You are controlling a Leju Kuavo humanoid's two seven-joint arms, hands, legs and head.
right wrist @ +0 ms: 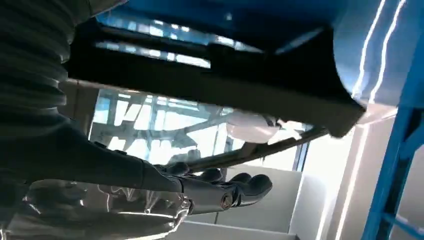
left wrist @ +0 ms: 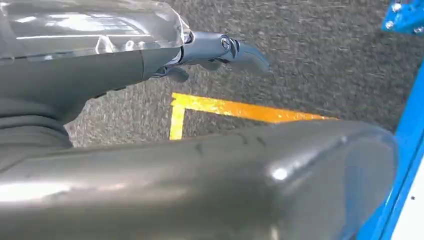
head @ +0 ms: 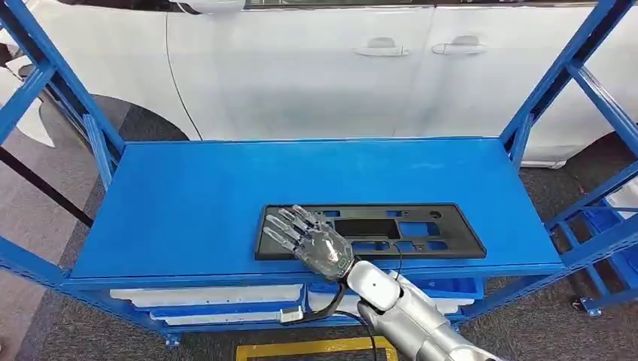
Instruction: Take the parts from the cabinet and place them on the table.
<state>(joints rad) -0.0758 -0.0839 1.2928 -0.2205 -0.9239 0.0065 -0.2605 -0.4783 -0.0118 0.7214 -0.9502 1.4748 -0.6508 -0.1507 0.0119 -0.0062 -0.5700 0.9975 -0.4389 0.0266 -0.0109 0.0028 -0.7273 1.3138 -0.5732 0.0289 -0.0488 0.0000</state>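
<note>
A black plastic panel [head: 372, 231] — long, flat, rectangular, with several rectangular cut-outs — lies on the top shelf of the blue cabinet [head: 226, 188], in the lower centre of the head view, close to the shelf's near edge. Its long side runs parallel to that edge.

The right hand [head: 310, 239] rests over the panel's left end, palm down, fingers [head: 286, 226] spread flat and pointing toward the upper left of the frame. From above it lies on the part rather than closing round it; in the right wrist view the thumb [right wrist: 235, 192] and darker fingers sit below the panel's dark edge [right wrist: 210, 85], so whether anything is pinched I cannot tell. The silver right arm [head: 406, 308] enters from the lower right of the head view.

The left hand [left wrist: 220, 50] hangs beside the robot's body in the upper left of the left wrist view, fingers nearly straight and holding nothing, above dark carpet [left wrist: 310, 55] with a yellow tape corner [left wrist: 200, 107].

Under the top shelf, at the bottom of the head view, white parts [head: 203, 297] lie on a lower level. Behind the cabinet stands a white car [head: 338, 68], its two door handles [head: 417, 49] showing near the top of the frame — blue uprights [head: 560, 75] frame both sides.
</note>
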